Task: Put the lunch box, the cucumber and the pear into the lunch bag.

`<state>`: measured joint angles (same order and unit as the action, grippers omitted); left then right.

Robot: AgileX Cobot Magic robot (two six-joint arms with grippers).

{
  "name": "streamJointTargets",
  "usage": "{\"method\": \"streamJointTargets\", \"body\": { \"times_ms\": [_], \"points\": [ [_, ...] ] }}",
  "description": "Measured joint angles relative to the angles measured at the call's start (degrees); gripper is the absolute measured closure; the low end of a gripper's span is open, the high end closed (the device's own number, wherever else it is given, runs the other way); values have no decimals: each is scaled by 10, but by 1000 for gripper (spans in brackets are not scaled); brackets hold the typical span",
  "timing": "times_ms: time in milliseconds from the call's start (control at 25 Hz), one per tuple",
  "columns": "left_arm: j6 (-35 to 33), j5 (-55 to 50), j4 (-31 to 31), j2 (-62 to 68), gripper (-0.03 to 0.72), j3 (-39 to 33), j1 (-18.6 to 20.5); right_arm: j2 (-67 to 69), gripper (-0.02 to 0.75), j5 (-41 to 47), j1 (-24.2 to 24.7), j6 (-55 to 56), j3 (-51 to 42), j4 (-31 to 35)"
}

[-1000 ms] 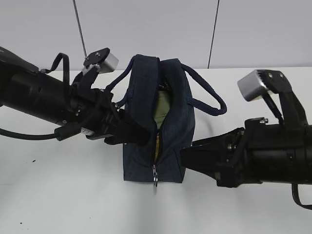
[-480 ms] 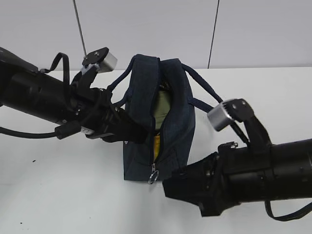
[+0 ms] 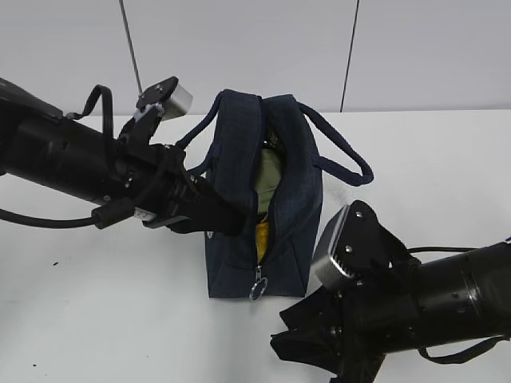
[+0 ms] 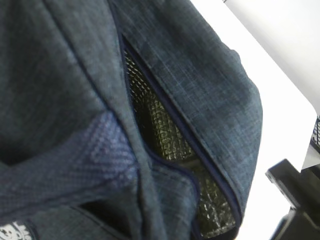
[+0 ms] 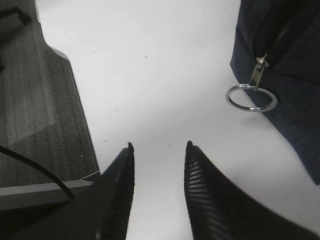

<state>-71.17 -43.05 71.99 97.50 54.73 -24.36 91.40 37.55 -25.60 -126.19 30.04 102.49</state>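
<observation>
No readable writing shows; only a blurred white patch sits at the left wrist view's lower corner. The dark navy fabric lunch bag (image 3: 259, 199) stands mid-worktop, its zipper partly undone, with the pale sage-green lunch box (image 3: 266, 182) and something yellow inside. The left gripper (image 3: 227, 217) presses against the bag's side; its jaws cannot be made out. The right gripper (image 5: 157, 150) hangs parted and empty over the white worktop (image 5: 150, 75), near the metal ring pull (image 5: 251, 97).

I work in what looks like a robotics lab: a plain white bench (image 3: 96, 319) set against a bare grey panelled wall (image 3: 239, 48) with thin dark seams. Nothing homely surrounds me, only my two black arms and their wrist cameras.
</observation>
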Motion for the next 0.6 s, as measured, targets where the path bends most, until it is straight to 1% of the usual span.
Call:
{"method": "streamJointTargets", "body": {
  "times_ms": [160, 240, 400, 600],
  "points": [
    [0, -5, 1, 1, 650, 0, 0, 15, 390, -23, 0, -44, 14, 2],
    [0, -10, 1, 1, 650, 0, 0, 26, 370, -27, 0, -56, 26, 2],
    [0, -19, 1, 1, 650, 0, 0, 43, 360, -37, 0, -63, 47, 2],
    [0, -27, 1, 1, 650, 0, 0, 58, 360, -76, 0, -70, 74, 3]
  ]
}}
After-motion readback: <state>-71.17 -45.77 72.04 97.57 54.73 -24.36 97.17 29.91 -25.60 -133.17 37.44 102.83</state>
